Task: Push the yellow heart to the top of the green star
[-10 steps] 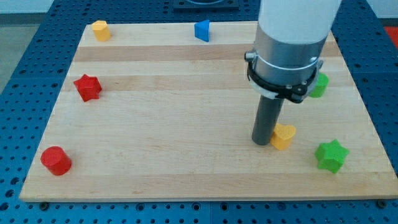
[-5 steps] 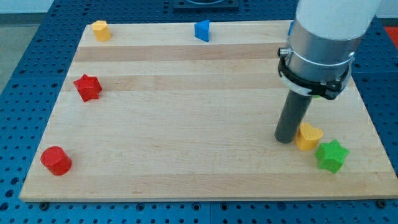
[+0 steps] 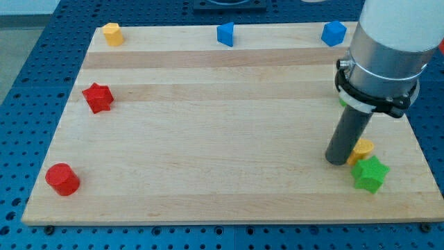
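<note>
The yellow heart (image 3: pixel 362 148) lies near the board's right edge, touching the upper left of the green star (image 3: pixel 369 173). My tip (image 3: pixel 338 161) stands on the board right against the heart's left side, and just left of the star. The rod hides part of the heart. The arm's body covers the area above them.
A red star (image 3: pixel 98 97) sits at the left, a red cylinder (image 3: pixel 62 179) at the bottom left. A yellow block (image 3: pixel 112 32) is at the top left. Two blue blocks lie on the top edge, one in the middle (image 3: pixel 225 33) and one at the right (image 3: pixel 334 32). The board's right edge (image 3: pixel 416 139) is close.
My tip has moved to the right, pushing the yellow heart rightward until it touches the green star. The blue block at the top right has come into view.
</note>
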